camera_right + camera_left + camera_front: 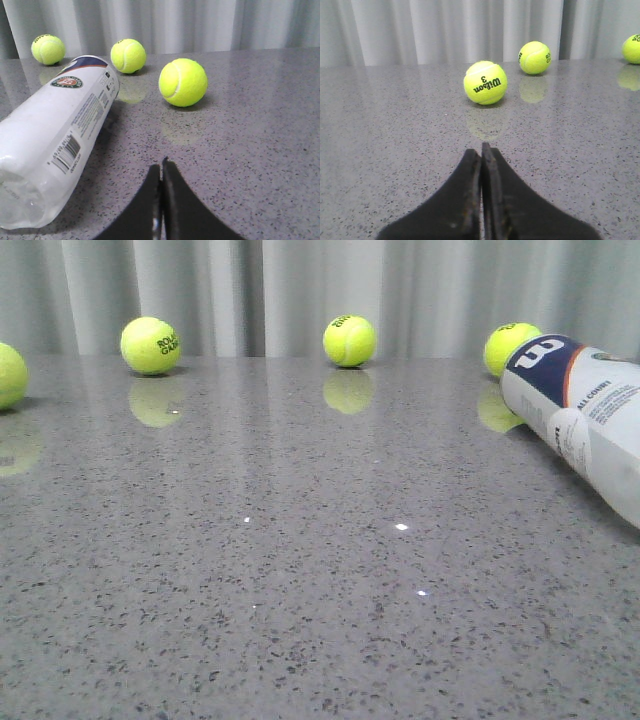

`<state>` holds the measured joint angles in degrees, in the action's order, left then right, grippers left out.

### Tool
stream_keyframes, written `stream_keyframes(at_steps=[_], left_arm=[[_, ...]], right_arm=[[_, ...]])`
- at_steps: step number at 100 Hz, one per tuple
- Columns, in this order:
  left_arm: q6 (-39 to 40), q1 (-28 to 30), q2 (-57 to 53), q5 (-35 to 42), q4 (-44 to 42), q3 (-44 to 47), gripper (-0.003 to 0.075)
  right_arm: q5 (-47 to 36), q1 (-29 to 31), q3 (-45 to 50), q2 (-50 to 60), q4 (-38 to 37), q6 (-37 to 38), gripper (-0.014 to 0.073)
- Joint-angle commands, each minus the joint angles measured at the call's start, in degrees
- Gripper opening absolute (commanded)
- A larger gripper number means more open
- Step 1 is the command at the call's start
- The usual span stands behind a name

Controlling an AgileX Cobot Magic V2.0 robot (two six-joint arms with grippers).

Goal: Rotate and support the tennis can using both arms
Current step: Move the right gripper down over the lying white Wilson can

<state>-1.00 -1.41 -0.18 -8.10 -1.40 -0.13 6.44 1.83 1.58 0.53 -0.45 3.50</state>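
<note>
Lying on its side at the right of the speckled grey table (300,620), near a tennis ball (510,345): the Wilson tennis can (585,415). Not yet touching it: left gripper (481,150) and right gripper (161,167), jaws pressed together, gripping nothing. Both holding still; needing to open and bracket the can.

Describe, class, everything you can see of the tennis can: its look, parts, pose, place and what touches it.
The tennis can is a long tube lying on its side on the speckled grey table, at the right edge of the front view. Its label is white with a navy band, an orange stripe, a white "W", a round emblem, small print and a barcode. The near end looks like clear plastic. A tennis ball sits just behind its far end; contact is unclear. Neither claw touches it.
</note>
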Motion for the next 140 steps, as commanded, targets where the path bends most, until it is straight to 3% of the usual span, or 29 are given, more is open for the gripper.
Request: stream_keyframes(at_steps=[1, 48, 77, 115, 120, 127, 140], left_arm=[[0.51, -0.29, -2.32, 4.70, 0.61, 2.63, -0.0021], [0.51, -0.29, -2.32, 4.70, 0.61, 2.63, -0.0021], [0.51, -0.29, -2.32, 4.70, 0.61, 2.63, -0.0021], [0.51, -0.29, -2.32, 4.70, 0.61, 2.63, -0.0021], [0.51, -0.29, -2.32, 4.70, 0.61, 2.63, -0.0021], [0.51, -0.29, -2.32, 4.70, 0.61, 2.63, -0.0021], [0.51, -0.29, -2.32, 4.70, 0.61, 2.63, -0.0021]], right_arm=[[-4.26, -0.07, -1.09, 1.36, 0.04, -0.37, -0.0058], [-2.65, -0.05, -2.27, 1.30, 0.04, -0.37, -0.0058], [17.32, -0.05, -16.05, -4.08, 0.04, -0.37, -0.0058], [28.63, -0.05, -32.32, -22.18, 0.85, -0.37, -0.0045], [29.96, -0.05, -34.09, -24.99, 1.47, -0.37, 0.0001], [31.73, -0.05, -36.30, -28.30, 2.83, -0.37, 0.0153], [33.29, -0.05, -39.92, -33.52, 5.32, -0.37, 0.0640]])
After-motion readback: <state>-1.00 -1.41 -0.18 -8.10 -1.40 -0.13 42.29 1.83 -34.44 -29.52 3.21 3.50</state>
